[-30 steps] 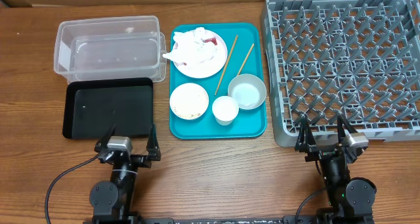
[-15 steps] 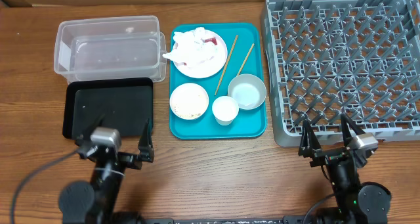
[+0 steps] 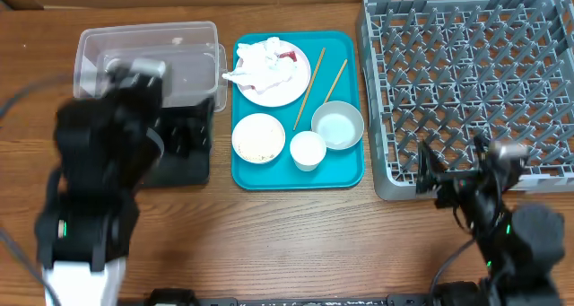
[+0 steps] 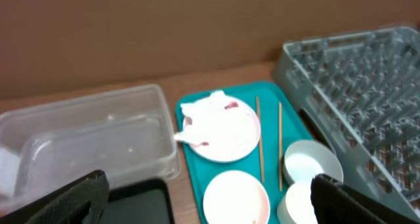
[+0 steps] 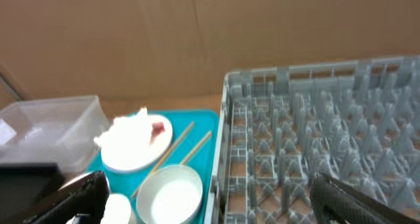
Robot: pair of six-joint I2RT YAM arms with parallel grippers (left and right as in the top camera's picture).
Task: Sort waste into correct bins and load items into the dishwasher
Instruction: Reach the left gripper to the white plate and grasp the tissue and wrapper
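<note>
From overhead, the blurred left gripper (image 3: pixel 179 134) is being held spread and empty over the black tray (image 3: pixel 188 173) at 9 o'clock. The right gripper (image 3: pixel 455 167) is being held spread and empty at 4 o'clock, beside the rack (image 3: pixel 475 73). In the left wrist view, the napkin (image 4: pixel 207 112) is being carried on the plate (image 4: pixel 239 138). In the right wrist view, the chopsticks (image 5: pixel 174 145) are being seen at 9 o'clock of the rack.

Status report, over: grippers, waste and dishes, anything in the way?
Left gripper open, empty; right gripper open, empty. Napkin on plate, bowls on teal tray, rack unloaded. Nothing blocking the tray.
</note>
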